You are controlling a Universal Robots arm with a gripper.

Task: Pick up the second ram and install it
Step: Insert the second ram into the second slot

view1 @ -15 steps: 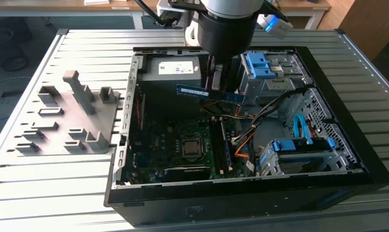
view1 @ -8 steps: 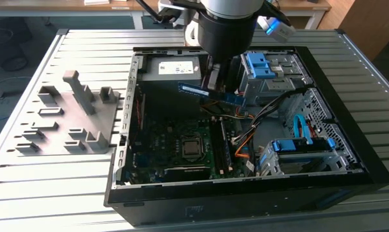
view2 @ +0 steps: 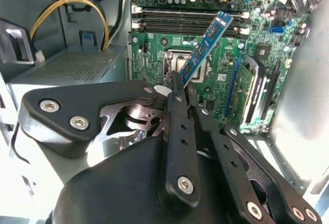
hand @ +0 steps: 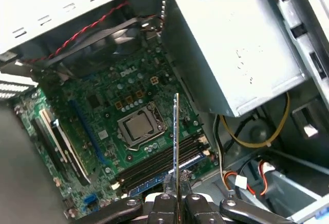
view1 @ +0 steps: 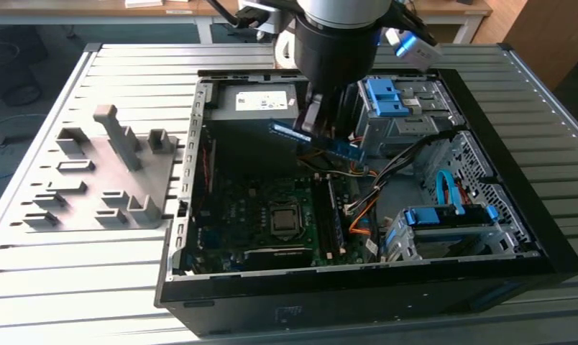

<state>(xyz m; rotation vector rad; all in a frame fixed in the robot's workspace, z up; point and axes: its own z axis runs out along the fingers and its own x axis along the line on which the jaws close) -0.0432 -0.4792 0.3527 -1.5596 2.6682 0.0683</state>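
The second ram [view1: 320,141], a thin blue-green board, hangs tilted in the air over the open computer case, just in front of the power supply [view1: 260,100]. My gripper [view1: 315,128] is shut on it from above. In the second wrist view the ram [view2: 205,47] sticks out past the gripper [view2: 182,84] towards the motherboard's long black slots [view2: 190,24]. The first wrist view gives the ram [hand: 176,136] edge-on, held by the gripper [hand: 176,184] well above the slots [hand: 157,163] beside the processor socket [hand: 140,127].
The grey holder block [view1: 107,176] lies on the slatted table at the exterior view's left, outside the case. Inside the case are loose cables [view1: 366,205], blue drive brackets [view1: 390,97] and a drive cage [view1: 452,223]. The case wall [view1: 366,287] runs along the near side.
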